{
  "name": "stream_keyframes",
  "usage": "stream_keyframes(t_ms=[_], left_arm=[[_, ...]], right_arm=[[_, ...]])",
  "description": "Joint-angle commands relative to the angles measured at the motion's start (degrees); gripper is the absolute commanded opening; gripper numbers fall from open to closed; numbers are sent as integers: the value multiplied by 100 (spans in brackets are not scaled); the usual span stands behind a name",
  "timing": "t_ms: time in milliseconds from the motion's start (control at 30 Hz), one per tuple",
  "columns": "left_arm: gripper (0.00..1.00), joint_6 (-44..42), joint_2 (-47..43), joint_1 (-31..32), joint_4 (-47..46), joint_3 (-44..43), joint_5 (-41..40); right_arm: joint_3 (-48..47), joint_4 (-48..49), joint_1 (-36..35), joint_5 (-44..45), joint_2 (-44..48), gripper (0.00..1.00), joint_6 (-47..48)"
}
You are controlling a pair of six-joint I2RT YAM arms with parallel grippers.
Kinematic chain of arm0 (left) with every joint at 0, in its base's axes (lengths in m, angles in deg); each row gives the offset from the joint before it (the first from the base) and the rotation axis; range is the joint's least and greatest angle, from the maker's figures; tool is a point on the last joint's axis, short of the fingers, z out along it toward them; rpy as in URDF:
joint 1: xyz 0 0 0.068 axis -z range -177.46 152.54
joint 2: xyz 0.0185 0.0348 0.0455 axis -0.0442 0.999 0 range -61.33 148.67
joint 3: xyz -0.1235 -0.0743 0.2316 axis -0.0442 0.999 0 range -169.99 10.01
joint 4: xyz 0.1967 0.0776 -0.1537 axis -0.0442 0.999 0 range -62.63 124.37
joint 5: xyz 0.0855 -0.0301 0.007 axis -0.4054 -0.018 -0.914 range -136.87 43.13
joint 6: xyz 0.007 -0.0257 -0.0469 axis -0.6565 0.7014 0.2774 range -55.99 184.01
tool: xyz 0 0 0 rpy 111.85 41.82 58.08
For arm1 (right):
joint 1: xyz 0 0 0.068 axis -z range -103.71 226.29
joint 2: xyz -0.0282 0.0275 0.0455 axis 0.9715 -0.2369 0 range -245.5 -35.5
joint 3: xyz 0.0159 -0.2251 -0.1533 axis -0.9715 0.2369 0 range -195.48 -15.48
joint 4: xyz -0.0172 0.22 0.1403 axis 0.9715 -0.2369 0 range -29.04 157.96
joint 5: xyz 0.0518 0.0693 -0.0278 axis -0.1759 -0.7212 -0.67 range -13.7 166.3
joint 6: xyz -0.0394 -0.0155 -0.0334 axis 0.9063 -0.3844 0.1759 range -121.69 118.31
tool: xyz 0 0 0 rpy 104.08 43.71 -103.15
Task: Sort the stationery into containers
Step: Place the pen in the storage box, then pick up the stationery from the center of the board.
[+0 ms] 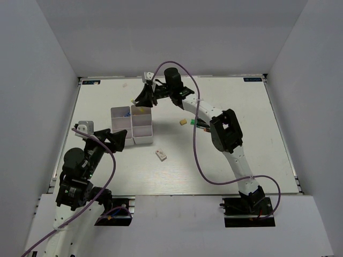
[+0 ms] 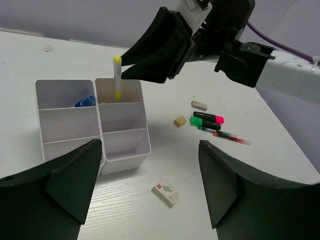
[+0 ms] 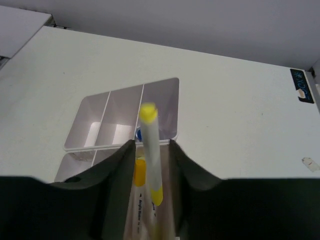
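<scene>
The white pen with yellow ends (image 2: 117, 77) is hanging upright over the far compartment of the divided tray's (image 2: 125, 155) right-hand row, its lower end at about rim height. The right gripper (image 2: 124, 71) is flanking it from the side. In the right wrist view thin slivers of gap are showing either side of the barrel, so I cannot tell whether the jaws are pinching it or letting it go. The likely trouble is a bad drop: the pen is looking longer than the compartment is deep, and a yellow item (image 3: 140, 172) is already lying in there, so the pen may strike it or a thin wall and end up leaning out or tipping over the rim. The fingers are also working close above the light tray and could shove it. The left gripper (image 2: 150, 150) is gaping wide and empty just beside the tray's near end, another thing that could nudge it. To the right of the tray a beige eraser (image 2: 179, 121), a pale eraser (image 2: 199, 105), two black highlighters (image 2: 207, 120) and a thin red pen (image 2: 227, 135) are waiting near one another. A wrapped eraser (image 2: 165, 192) is lying in front of the tray. Beyond the tray, bare table (image 1: 225, 96) is running to the far edge and the white enclosure walls, giving room to withdraw.
</scene>
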Motion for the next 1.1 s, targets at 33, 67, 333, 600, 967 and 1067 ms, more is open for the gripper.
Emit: stream_keyframes(t_ms=[33, 67, 333, 600, 967, 1067], left_arm=[[88, -45, 105, -20, -80, 8, 141], [88, -45, 105, -20, -80, 8, 141], [94, 139, 385, -20, -290, 192, 519], [71, 877, 1703, 33, -1011, 307, 1503], [55, 983, 3550, 427, -652, 88, 1839], [55, 1123, 3664, 813, -450, -36, 1540]], right_arm=[[25, 240, 89, -213, 80, 56, 46], [43, 188, 89, -248, 115, 61, 46], [-44, -959, 229, -118, 728, 65, 624], [1217, -2194, 747, 4350, 2328, 67, -716], [5860, -1701, 2039, 3084, 6196, 69, -1166], [6432, -1685, 2224, 2758, 6723, 75, -1166]])
